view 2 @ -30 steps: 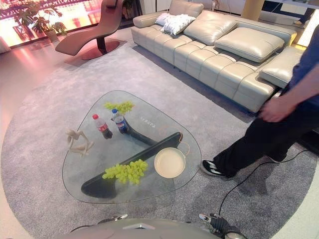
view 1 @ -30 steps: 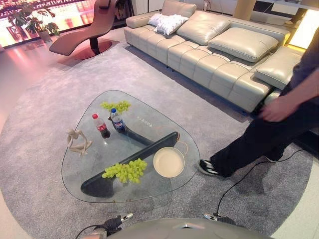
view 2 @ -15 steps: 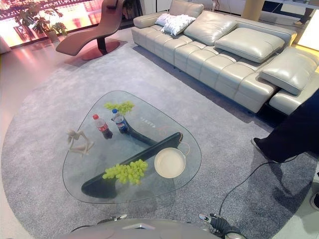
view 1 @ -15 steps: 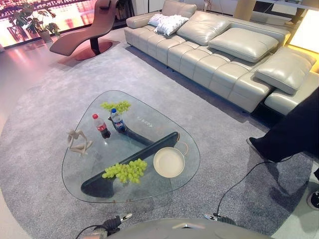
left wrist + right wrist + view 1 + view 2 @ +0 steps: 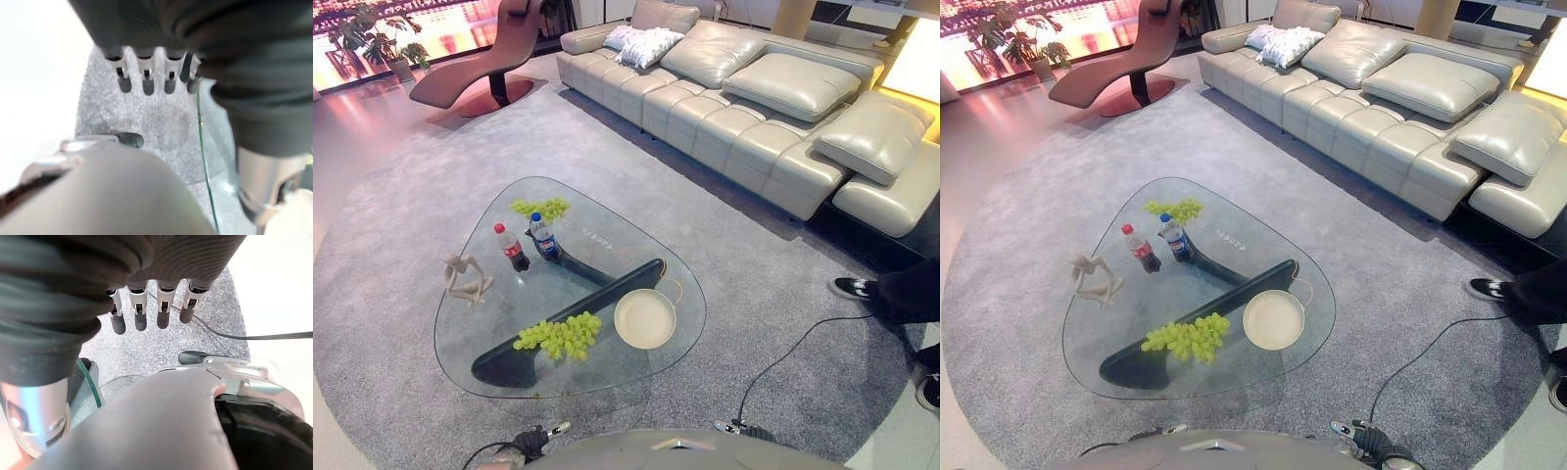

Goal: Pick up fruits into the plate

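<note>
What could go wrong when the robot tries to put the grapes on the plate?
1. The near bunch of grapes is loose and could shed or roll on the slick glass table when a hand closes on it.
2. The far bunch of grapes lies behind two bottles; reaching over might tip them.
3. The plate sits near the table's edge, so a bump could push it off.

A glass tabletop (image 5: 499,333) sits on a round grey rug (image 5: 724,245) just beyond the fingers (image 5: 146,85), with a long cream leather sofa (image 5: 754,98) farther off, a brown lounge chair (image 5: 480,69), potted plants (image 5: 372,39) and what seems a brightly lit window wall (image 5: 431,24).
</note>
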You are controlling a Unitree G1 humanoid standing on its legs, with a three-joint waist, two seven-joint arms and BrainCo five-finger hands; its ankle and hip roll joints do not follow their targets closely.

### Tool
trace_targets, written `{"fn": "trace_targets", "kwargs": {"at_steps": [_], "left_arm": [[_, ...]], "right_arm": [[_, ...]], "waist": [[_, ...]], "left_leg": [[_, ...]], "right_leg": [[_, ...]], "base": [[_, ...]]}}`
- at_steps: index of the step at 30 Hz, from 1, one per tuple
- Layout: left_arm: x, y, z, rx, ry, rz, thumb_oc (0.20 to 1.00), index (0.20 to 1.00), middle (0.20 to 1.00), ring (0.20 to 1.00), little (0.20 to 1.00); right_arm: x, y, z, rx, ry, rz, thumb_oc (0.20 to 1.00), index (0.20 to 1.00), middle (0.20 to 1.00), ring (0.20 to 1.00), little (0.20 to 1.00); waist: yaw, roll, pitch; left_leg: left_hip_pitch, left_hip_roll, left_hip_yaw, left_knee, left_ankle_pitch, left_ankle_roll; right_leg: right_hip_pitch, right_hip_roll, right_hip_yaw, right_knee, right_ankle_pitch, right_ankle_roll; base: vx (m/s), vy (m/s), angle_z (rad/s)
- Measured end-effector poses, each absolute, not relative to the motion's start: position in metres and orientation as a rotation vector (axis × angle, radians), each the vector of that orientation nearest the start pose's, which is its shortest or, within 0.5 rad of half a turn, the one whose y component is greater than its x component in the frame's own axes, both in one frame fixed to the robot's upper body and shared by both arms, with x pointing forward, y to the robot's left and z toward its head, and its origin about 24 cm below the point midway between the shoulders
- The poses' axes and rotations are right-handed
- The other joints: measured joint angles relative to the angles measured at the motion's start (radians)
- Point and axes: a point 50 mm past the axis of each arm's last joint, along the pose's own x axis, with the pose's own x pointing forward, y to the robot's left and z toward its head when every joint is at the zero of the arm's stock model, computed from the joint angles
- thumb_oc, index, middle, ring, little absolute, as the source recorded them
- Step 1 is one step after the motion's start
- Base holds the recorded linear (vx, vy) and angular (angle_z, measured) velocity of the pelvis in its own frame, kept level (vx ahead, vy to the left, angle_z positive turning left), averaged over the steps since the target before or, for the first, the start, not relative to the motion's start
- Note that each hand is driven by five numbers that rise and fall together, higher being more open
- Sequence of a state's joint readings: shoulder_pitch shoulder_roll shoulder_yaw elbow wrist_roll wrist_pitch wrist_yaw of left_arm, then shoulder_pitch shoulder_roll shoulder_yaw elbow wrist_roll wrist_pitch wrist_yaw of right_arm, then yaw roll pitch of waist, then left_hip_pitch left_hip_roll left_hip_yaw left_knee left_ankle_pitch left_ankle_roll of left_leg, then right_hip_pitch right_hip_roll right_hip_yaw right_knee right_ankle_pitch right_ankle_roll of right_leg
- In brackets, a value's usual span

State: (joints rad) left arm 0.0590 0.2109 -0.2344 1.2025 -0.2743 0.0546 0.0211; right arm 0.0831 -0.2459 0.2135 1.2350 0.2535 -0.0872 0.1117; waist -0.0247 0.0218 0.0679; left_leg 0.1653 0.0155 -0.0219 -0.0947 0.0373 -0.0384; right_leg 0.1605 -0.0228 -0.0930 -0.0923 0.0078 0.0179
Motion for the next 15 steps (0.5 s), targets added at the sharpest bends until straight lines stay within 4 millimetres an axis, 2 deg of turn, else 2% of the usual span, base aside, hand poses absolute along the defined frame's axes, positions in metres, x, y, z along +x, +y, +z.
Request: {"fn": "trace_targets", "kwargs": {"at_steps": [4, 7, 10, 15], "left_arm": [[0.071, 0.214, -0.168, 0.162, 1.270, 0.097, 1.000, 1.000, 1.000, 1.000, 1.000], [0.087, 0.214, -0.165, 0.202, 1.202, 0.101, 1.000, 1.000, 1.000, 1.000, 1.000], [0.111, 0.214, -0.157, 0.299, 1.101, 0.076, 1.000, 1.000, 1.000, 1.000, 1.000], [0.187, 0.221, -0.121, 0.493, 0.797, 0.092, 1.000, 1.000, 1.000, 1.000, 1.000]], "right_arm": [[0.062, -0.227, -0.166, -0.060, 1.229, -0.032, 1.000, 1.000, 1.000, 1.000, 1.000], [0.067, -0.228, -0.165, -0.076, 1.220, -0.018, 1.000, 1.000, 1.000, 1.000, 1.000], [0.078, -0.232, -0.162, -0.100, 1.198, -0.003, 1.000, 1.000, 1.000, 1.000, 1.000], [0.124, -0.246, -0.147, -0.132, 1.079, -0.005, 1.000, 1.000, 1.000, 1.000, 1.000]], "waist": [[0.000, 0.004, 0.001], [0.000, 0.010, 0.018], [-0.001, 0.018, 0.053], [-0.008, 0.045, 0.173]], "left_leg": [[-0.023, 0.000, 0.005, 0.000, 0.001, 0.001], [-0.042, 0.001, 0.009, 0.001, 0.007, 0.000], [-0.066, 0.001, 0.016, 0.002, 0.012, 0.000], [-0.143, -0.002, 0.021, 0.006, 0.043, 0.000]], "right_leg": [[-0.029, 0.000, 0.005, 0.000, 0.002, -0.002], [-0.049, 0.000, 0.006, 0.001, 0.009, 0.000], [-0.080, 0.001, 0.012, 0.004, 0.011, 0.001], [-0.157, 0.001, 0.026, 0.001, 0.049, 0.001]], "base": [[-0.04, 0.029, -0.04], [-0.01, 0.010, -0.01], [-0.10, 0.040, -0.06], [-0.09, 0.048, -0.08]]}}
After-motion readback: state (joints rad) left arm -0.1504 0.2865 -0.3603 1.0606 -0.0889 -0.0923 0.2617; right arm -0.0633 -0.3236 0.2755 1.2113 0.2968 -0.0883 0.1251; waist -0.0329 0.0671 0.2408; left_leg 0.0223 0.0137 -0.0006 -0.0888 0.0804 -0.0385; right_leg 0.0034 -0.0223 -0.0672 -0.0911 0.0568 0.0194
